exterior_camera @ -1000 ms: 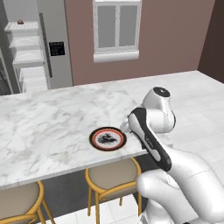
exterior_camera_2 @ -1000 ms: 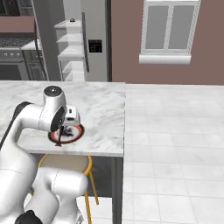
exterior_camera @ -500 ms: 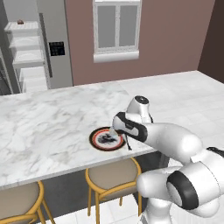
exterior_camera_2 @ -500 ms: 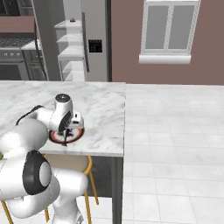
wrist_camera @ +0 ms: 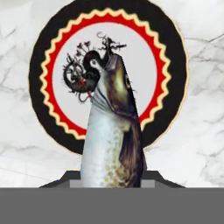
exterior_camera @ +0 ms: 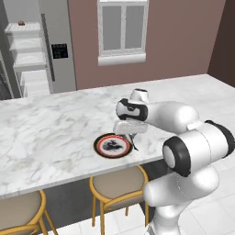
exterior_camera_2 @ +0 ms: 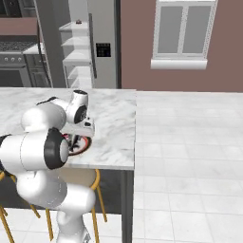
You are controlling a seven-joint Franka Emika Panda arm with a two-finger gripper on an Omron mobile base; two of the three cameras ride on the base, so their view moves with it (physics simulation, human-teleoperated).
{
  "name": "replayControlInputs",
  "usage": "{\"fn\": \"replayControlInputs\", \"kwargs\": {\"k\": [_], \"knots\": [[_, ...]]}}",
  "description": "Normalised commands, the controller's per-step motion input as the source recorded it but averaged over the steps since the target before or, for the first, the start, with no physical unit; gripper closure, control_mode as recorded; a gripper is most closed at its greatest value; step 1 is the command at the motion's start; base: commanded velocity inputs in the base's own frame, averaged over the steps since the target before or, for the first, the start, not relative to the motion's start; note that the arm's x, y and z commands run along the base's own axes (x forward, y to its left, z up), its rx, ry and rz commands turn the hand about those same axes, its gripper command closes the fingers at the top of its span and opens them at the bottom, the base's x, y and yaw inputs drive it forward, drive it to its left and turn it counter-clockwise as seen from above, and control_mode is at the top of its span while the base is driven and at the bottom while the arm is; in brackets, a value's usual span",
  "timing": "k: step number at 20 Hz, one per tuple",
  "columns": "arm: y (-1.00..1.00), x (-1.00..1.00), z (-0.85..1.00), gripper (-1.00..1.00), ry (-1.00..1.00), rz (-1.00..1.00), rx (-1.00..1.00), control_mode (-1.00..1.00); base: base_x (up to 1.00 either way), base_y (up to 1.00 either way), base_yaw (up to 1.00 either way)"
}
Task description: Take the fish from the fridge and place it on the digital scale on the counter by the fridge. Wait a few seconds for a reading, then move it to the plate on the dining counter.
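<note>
The jaws are clamped on the fish [wrist_camera: 113, 140], whose pale belly and dark flank rise between them in the hand view, head pointing away from the hand. The gripper [exterior_camera: 132, 140] hangs just above the plate [exterior_camera: 113, 145], at its right edge in the left base view. In the hand view the fish's head lies over the pale centre of the plate [wrist_camera: 144, 57], beside a dark tangled motif there; whether the fish touches the plate cannot be told. The plate rests on the dining counter [exterior_camera: 46, 133], near the front edge of this long marble tabletop, above tan round stools [exterior_camera: 118, 183]. In the right base view the gripper [exterior_camera_2: 83, 134] is over the plate [exterior_camera_2: 81, 146], partly hidden by the arm. The fridge [exterior_camera: 41, 50] stands well apart behind the tabletop, door open, white shelves showing, beside a window [exterior_camera: 121, 30].
</note>
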Motion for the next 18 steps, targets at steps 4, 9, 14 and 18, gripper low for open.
{"fn": "replayControlInputs", "kwargs": {"k": [4,9,14,18], "knots": [[0.06,0.00,-0.12,1.00,0.29,0.01,-0.07,-1.00,0.00,0.00,0.00],[0.19,0.00,-0.43,1.00,0.25,0.00,-0.05,-1.00,0.00,0.00,0.00],[0.21,0.05,-0.18,1.00,0.02,0.00,-0.01,-1.00,0.00,0.00,0.00],[0.10,0.27,0.00,1.00,0.00,0.00,0.00,-1.00,0.00,0.00,0.00]]}}
